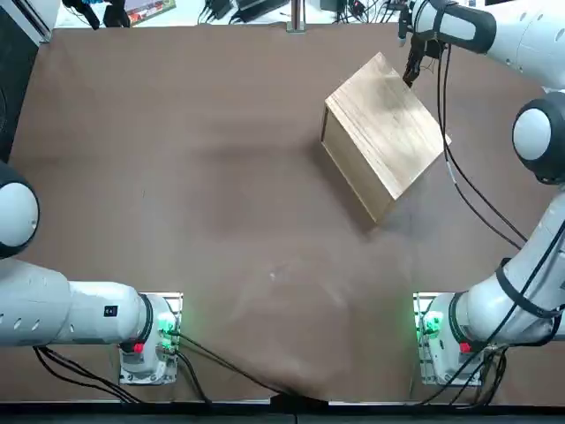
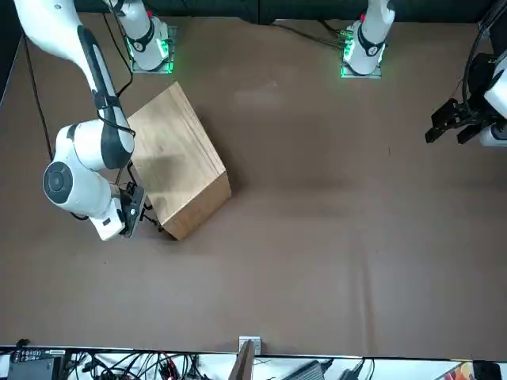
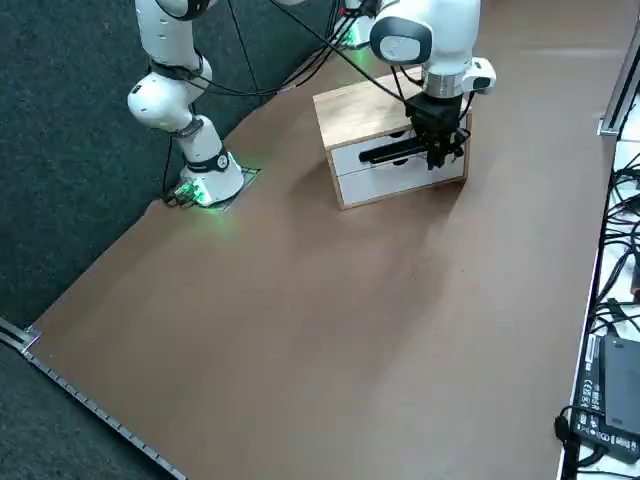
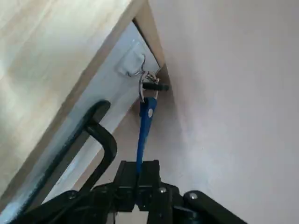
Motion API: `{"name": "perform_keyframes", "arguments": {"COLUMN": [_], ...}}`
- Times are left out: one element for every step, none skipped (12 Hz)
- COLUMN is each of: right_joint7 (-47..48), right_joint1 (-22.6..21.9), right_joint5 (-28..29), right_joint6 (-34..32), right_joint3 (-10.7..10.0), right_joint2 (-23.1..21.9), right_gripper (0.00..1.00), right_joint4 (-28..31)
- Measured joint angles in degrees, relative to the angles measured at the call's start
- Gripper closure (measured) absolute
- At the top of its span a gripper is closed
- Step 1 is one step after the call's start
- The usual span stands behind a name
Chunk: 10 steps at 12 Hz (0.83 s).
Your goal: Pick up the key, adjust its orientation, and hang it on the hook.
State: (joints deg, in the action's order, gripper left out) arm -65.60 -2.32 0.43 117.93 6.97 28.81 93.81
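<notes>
Right gripper (image 4: 138, 171) pinches the key (image 4: 146, 119) by its blue part, the two dark fingertips (image 4: 150, 170) drawn together on it; the blue piece stretches away from them to a silvery ring (image 4: 142, 88), with a short dark piece (image 4: 156, 87) across it; the ring is right by the metal hook (image 4: 143, 63) on a clear backing at the corner of the box's white front (image 4: 117, 86) (whether ring and hook touch, I cannot tell). Beside the gripper, a black handle (image 4: 110, 144) juts from that same front; the wooden box (image 1: 384, 132) sits at an angle on the brown table (image 1: 203, 177), its pale wood top facing up; the right arm (image 1: 521, 40) reaches around to the white-fronted side, black cables (image 1: 466, 190) hanging from it past the box.
</notes>
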Motion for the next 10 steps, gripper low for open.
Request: {"name": "perform_keyframes", "arguments": {"right_joint7": [0.0, 0.0, 0.0, 0.0, 0.0, 0.0, 0.0, 0.0, 0.0, 0.0], "right_joint1": [0.0, 0.0, 0.0, 0.0, 0.0, 0.0, 0.0, 0.0, 0.0, 0.0], "right_joint5": [0.0, 0.0, 0.0, 0.0, 0.0, 0.0, 0.0, 0.0, 0.0, 0.0], "right_joint6": [0.0, 0.0, 0.0, 0.0, 0.0, 0.0, 0.0, 0.0, 0.0, 0.0], "right_joint3": [0.0, 0.0, 0.0, 0.0, 0.0, 0.0, 0.0, 0.0, 0.0, 0.0], "right_joint2": [0.0, 0.0, 0.0, 0.0, 0.0, 0.0, 0.0, 0.0, 0.0, 0.0], "right_gripper": [0.96, 0.96, 0.96, 0.96, 0.96, 0.96, 0.96, 0.96, 0.94, 0.94], "right_joint4": [0.0, 0.1, 0.1, 0.2, 0.2, 0.2, 0.2, 0.2, 0.2, 0.2]}}
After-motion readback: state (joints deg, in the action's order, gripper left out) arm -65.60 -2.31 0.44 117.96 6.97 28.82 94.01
